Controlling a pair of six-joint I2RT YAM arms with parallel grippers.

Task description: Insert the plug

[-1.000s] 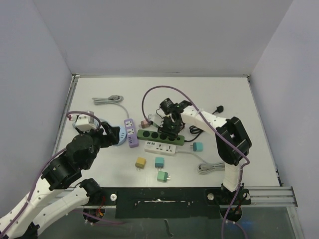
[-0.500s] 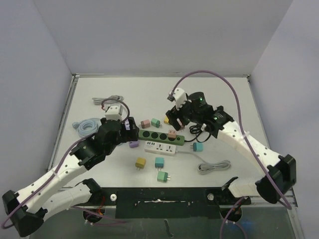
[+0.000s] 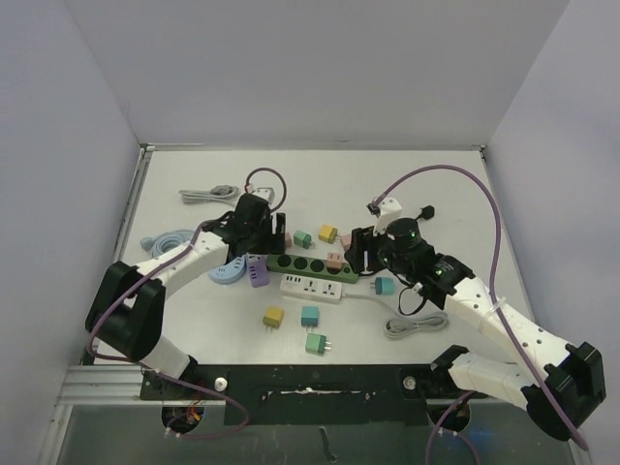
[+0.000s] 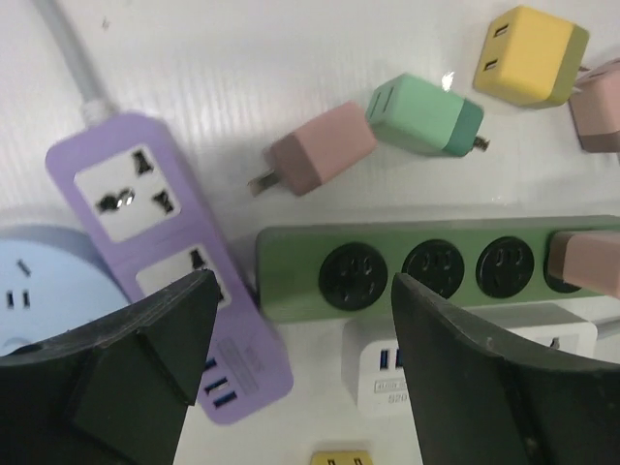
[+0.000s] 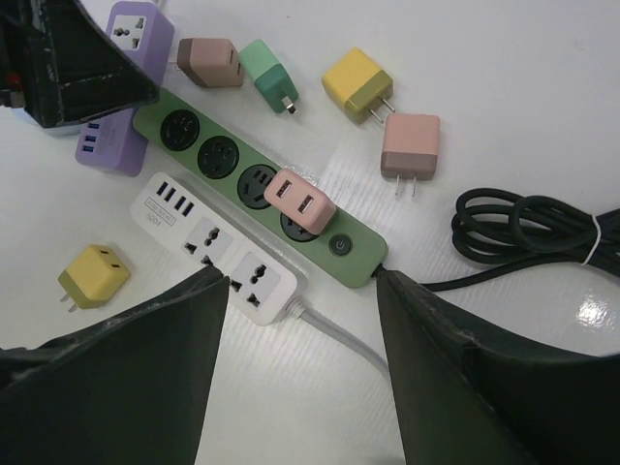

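**Top view.** The left gripper (image 3: 260, 238) hangs with its fingers apart and empty above the left end of the green power strip (image 3: 310, 263), at frame centre. The right gripper (image 3: 362, 252), also spread and empty, sits just right of the strip. The pink plug (image 3: 334, 259) stands in the strip's right-hand socket and seems seated, though it is too small here to be sure. The left gripper looks to be poised to grasp a loose pink plug behind the strip.

**Left wrist.** The left gripper (image 4: 302, 286) frames three bare sockets of the green power strip (image 4: 436, 266). The purple strip (image 4: 155, 242) lies at the left. The pink plug (image 4: 586, 263) is cut off by the right edge, and the fingers hide the lower corners.

**Right wrist.** The right gripper (image 5: 302, 281) is open below the pink plug (image 5: 300, 201), which sits in the fourth socket beside the switch. Its prongs are hidden, so I cannot tell how deep it sits. The white strip (image 5: 223, 247) partly disappears behind the left finger.
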